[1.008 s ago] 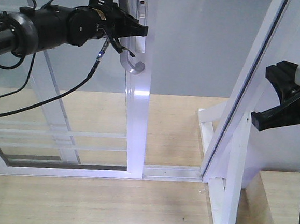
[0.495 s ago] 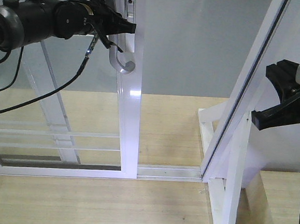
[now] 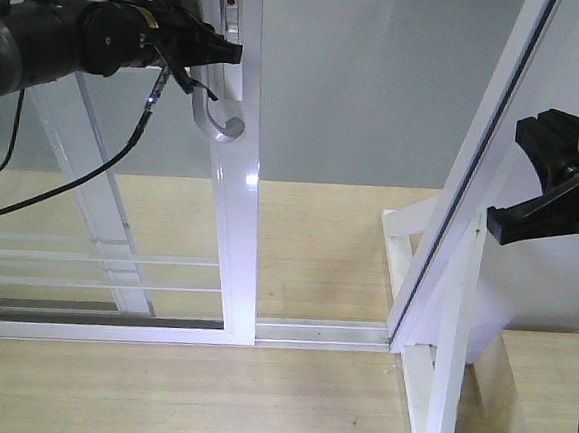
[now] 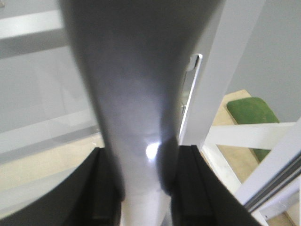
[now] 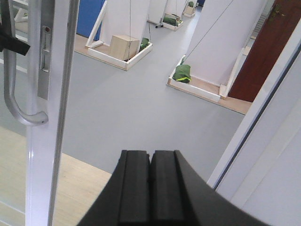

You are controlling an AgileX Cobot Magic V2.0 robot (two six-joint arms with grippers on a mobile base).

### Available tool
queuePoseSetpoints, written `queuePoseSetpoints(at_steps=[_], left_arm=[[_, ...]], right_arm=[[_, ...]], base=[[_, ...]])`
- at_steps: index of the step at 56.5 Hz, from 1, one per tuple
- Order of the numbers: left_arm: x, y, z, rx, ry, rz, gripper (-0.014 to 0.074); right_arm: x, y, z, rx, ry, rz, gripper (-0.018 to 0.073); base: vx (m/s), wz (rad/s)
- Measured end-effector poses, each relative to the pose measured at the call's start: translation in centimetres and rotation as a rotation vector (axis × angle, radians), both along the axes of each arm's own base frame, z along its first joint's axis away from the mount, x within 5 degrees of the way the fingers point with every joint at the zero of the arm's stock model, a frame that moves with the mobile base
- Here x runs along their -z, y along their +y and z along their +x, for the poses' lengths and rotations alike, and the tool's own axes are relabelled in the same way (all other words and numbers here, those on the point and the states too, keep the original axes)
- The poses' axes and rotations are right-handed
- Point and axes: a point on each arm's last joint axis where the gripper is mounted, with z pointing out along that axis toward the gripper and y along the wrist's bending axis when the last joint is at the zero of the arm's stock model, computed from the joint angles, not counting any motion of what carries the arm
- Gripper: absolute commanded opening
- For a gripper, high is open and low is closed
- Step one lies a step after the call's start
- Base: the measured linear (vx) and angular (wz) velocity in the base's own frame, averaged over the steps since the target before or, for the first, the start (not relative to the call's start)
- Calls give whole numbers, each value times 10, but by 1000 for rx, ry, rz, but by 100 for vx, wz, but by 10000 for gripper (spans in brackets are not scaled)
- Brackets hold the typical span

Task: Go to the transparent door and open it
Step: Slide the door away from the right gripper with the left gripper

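Transparent door [image 3: 235, 222] left, jamb post [image 3: 451, 362] right

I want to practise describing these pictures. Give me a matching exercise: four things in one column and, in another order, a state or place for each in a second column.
Things:
1. left gripper
2. right gripper
3. handle
4. bag

States or places:
a. grey, J-shaped, fixed on the white frame of the door
b. shut, holding nothing
c. green, lying far in the background
d. shut on the handle

Pairs: 1-d, 2-b, 3-a, 4-c
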Motion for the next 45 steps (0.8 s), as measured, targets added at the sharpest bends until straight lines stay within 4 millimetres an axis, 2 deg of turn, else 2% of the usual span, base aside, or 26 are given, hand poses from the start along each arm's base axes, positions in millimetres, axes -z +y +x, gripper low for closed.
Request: queuePoseSetpoints(at_steps=[11, 32, 37, 45], left_arm=[[3, 13, -12, -17, -93, 3, -3], [2, 41, -30, -69, -143, 5, -3], [-3, 49, -37, -86, -156, 2, -3], [-24, 59, -44, -108, -253, -17, -3]], right_arm=[[0, 0, 0, 0, 0, 1, -6], [0, 0, 0, 1, 0, 4, -6], [0, 0, 0, 1, 0, 4, -6], [0, 0, 0, 1, -1, 3, -6]], base=[[0, 0], [0, 0], [0, 0], [0, 0]])
